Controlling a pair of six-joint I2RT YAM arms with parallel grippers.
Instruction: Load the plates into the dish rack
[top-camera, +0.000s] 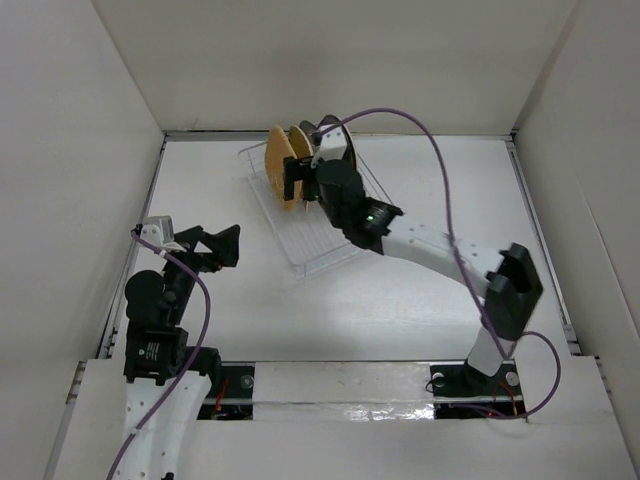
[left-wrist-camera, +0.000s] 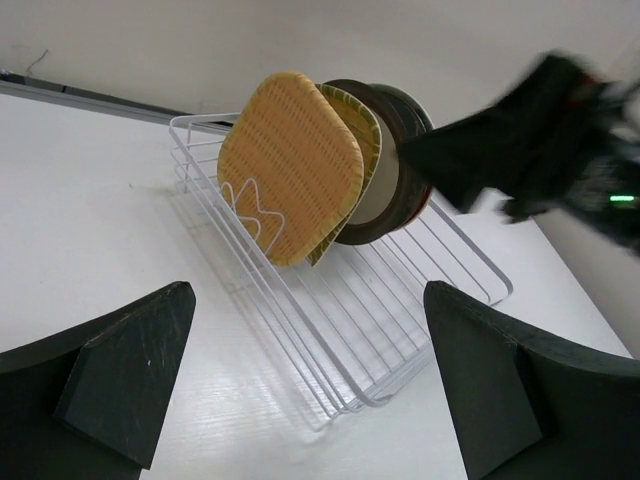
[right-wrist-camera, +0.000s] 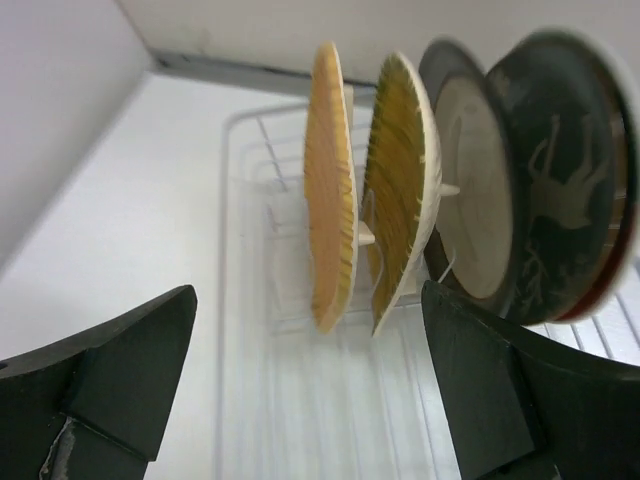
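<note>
Plates (left-wrist-camera: 300, 165) on edge in dish rack (left-wrist-camera: 350, 330) — left fingers (left-wrist-camera: 120, 380), right fingers (right-wrist-camera: 110, 390) wide apart, empty

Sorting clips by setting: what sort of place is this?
Likely a robotics lab cell, not a kitchen: bare white walls around a table, two robot arms, one dish rack holding plates.

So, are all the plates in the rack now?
Looks done. Standing in the dish rack: orange woven plate, yellow woven plate, dark shiny plate, deer plate, and a red rim peeking behind it. Nothing is in hand: the right gripper is open by the plates, the left gripper open and apart. No loose plate shows.
</note>
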